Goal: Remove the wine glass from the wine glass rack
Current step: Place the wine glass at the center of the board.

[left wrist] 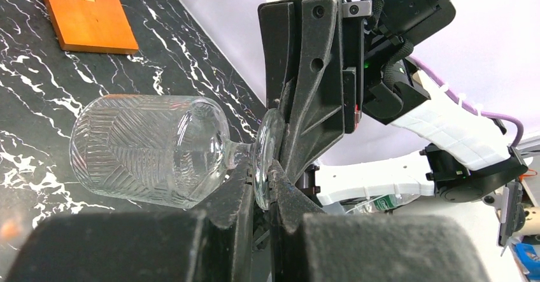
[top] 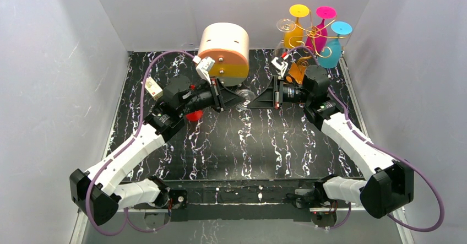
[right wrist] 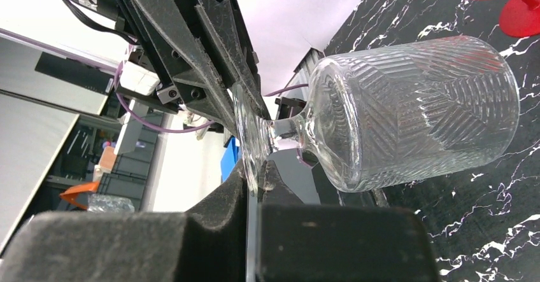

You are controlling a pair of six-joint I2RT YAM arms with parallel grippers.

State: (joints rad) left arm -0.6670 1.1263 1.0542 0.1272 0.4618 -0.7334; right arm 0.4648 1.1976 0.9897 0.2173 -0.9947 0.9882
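Note:
A clear ribbed wine glass point(top: 243, 96) hangs upside down above the table's middle, held by its round foot. My left gripper point(top: 231, 97) is shut on the foot's edge; in the left wrist view the left gripper point(left wrist: 262, 170) pinches the foot, with the bowl point(left wrist: 149, 151) to its left. My right gripper point(top: 259, 98) is shut on the same foot from the opposite side; the right wrist view shows the right gripper point(right wrist: 255, 167) and the bowl point(right wrist: 414, 107). The gold wire wine glass rack point(top: 314, 32) stands at the back right on its wooden base point(left wrist: 86, 11).
Yellow point(top: 294, 29), pink point(top: 322, 26), blue point(top: 333, 48) and one clear glass point(top: 286, 25) hang on the rack. A round cream-and-orange drawer box point(top: 223, 51) stands at the back centre. A red glass point(top: 193, 114) lies under the left arm. White walls enclose the table.

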